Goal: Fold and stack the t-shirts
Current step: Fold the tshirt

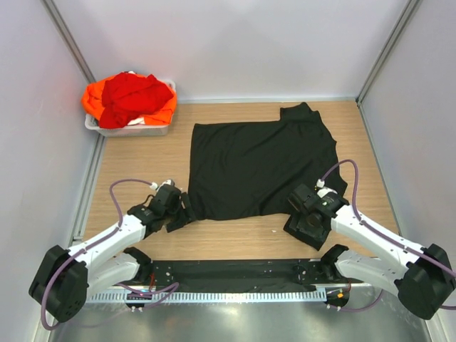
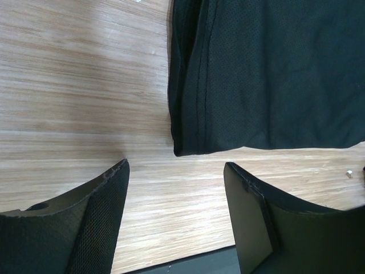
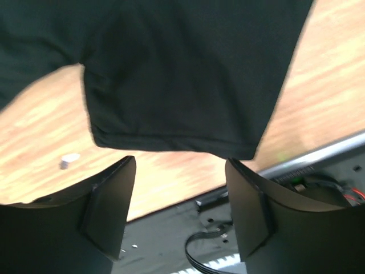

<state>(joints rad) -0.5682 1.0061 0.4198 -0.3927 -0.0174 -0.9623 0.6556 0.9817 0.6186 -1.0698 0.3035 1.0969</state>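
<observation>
Black t-shirt (image 1: pixel 260 167) looked limp and light, likely best pinched at its near corners, where left gripper (image 2: pixel 175 166) and right gripper (image 3: pixel 181 162) hovered, fingers spread wide.

both arms stretch forward and low; left tool (image 2: pixel 175 164) and right tool (image 3: pixel 180 160) each have fingers spread wide.

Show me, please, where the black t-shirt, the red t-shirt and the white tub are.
black t-shirt (image 1: pixel 256 167), top external view, middle of its body.
red t-shirt (image 1: pixel 132 96), top external view, top of the heap.
white tub (image 1: pixel 132 130), top external view, near wall.
</observation>
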